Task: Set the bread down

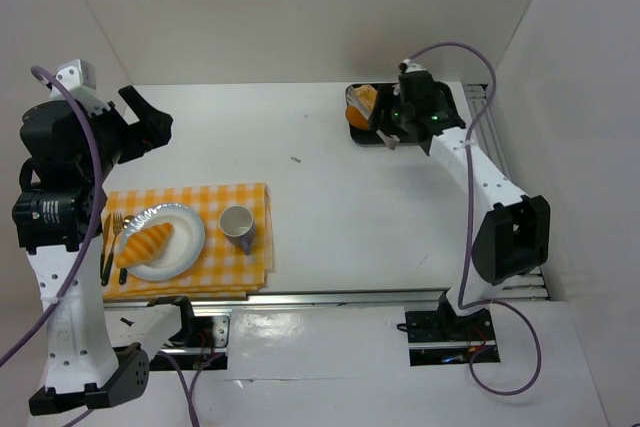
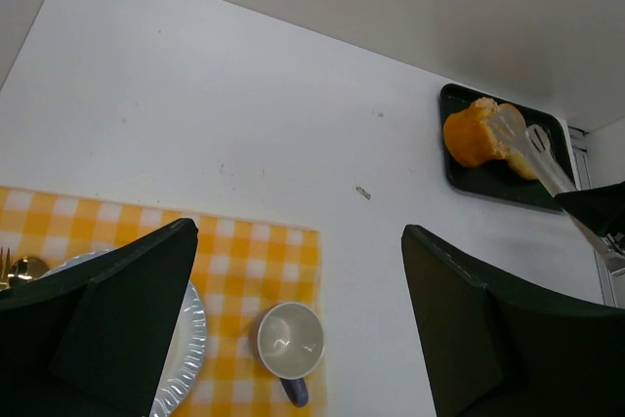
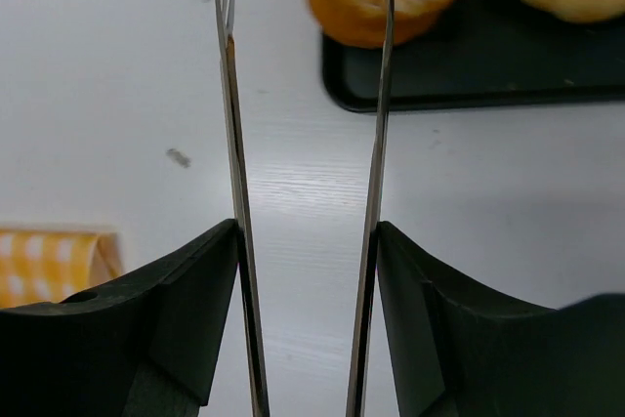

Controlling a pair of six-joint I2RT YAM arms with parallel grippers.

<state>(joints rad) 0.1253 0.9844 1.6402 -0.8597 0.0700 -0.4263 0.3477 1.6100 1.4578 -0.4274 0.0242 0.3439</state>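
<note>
Bread [image 3: 352, 7]: on the black tray [image 3: 469, 85] at the table's far right, well apart from the plate [image 1: 185, 252]
Right gripper [image 3: 305, 241]: pinching tongs [image 3: 232, 144], blades spread, one crossing the bread
Left gripper [image 2: 301, 231]: spread, holding nothing
Handling: straddle the bread's middle, squeeze gently, lift level

Bright, even light w/ soft shadows; right wrist view's bread [image 3: 342, 7] & tray [image 3: 469, 75] are blurred.

The place setting
We see a mug [image 1: 237, 223] and a fork [image 1: 117, 224] on the yellow checked cloth [image 1: 252, 265]
</note>
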